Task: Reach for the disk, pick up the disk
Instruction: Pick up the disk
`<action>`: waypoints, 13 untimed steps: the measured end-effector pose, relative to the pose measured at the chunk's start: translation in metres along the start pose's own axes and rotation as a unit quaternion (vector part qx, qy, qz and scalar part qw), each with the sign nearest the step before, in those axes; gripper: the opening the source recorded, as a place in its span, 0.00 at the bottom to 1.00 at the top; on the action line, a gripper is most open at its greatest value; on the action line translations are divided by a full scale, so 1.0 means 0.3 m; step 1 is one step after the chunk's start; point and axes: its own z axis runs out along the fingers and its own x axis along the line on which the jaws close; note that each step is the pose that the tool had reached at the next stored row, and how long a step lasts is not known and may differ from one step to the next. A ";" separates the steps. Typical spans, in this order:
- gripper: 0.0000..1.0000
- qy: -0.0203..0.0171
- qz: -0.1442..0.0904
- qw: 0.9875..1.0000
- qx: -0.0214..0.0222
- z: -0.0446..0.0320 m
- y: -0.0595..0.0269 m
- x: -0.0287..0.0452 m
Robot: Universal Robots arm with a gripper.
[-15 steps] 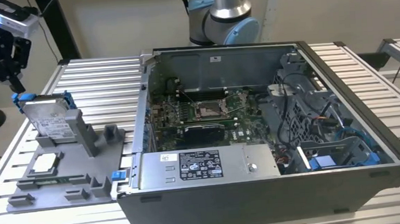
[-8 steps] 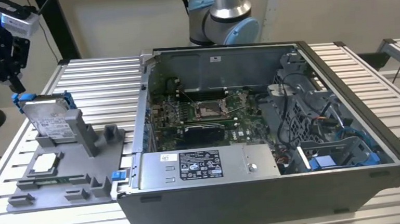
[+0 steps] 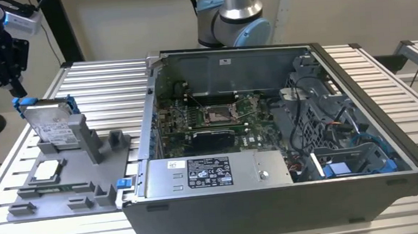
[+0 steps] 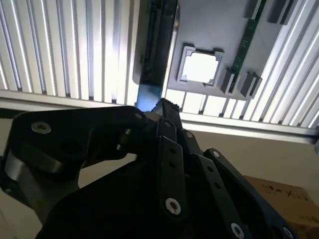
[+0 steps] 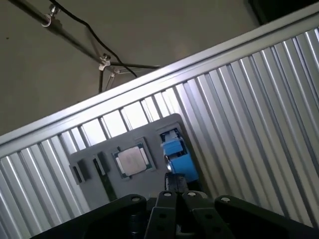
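The disk (image 3: 50,124) stands upright in a slot of the grey holder (image 3: 83,203) at the exterior view's left. It is silver-grey with a white label and a bright blue bracket. My black gripper (image 3: 17,95) comes down from above over the bracket's upper corner, jaws drawn together just above the blue edge. In both wrist views the gripper (image 4: 164,105) (image 5: 175,180) is close to the disk's blue bracket (image 4: 147,97) (image 5: 173,148). The disk still rests in its slot.
A small square silver chip (image 3: 45,170) (image 4: 201,67) (image 5: 132,162) lies in the holder near the disk. An open computer case (image 3: 269,146) stands at the exterior view's right, with the arm's base (image 3: 232,17) behind it. The ribbed metal table (image 3: 105,85) ends just beyond the holder.
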 end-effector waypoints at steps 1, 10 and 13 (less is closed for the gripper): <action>0.00 0.000 -0.008 1.000 0.000 0.000 0.000 0.000; 0.00 0.000 -0.079 0.997 0.003 0.005 -0.001 -0.001; 0.00 0.000 -0.089 0.996 0.003 0.006 -0.005 -0.002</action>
